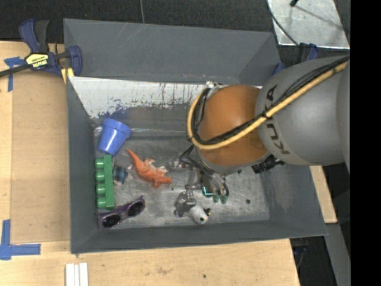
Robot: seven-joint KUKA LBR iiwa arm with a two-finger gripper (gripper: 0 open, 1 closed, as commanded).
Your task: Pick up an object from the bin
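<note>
1. Overhead and slightly to one side, a deep grey metal bin [166, 52] with sloping walls sits against a dark, nearly black background.
2. Its floor [250, 201] is flat grey metal, scuffed and speckled with small pale marks. The back wall [149, 94] is lighter and carries thin vertical streaks, bluish at the left and reddish toward the middle.
3. Coming in from the right is a thick silver robot arm [315, 118] with a rounded orange cover [229, 124] at its wrist and a yellow cable [286, 103] looping across both.
4. Below the orange cover, the gripper [204, 190] hangs low over the middle-right of the floor. It is a dark tangle of metal parts, and I cannot tell whether it is open or closed, or whether it holds anything.
5. Nearest to it, a small white object [200, 215] lies on the floor close to the front wall, just beside the gripper's tip. Contact between the two cannot be made out.
6. To the gripper's left lies an orange toy lizard [149, 170], near it but apart.
7. Along the left wall lies a green building brick [105, 182] with studs, set lengthwise.
8. Above the brick, in the back-left corner, a blue plastic cup [113, 134] lies tipped over.
9. In the front-left corner rests a pair of purple sunglasses [122, 213], just below the brick.
</note>
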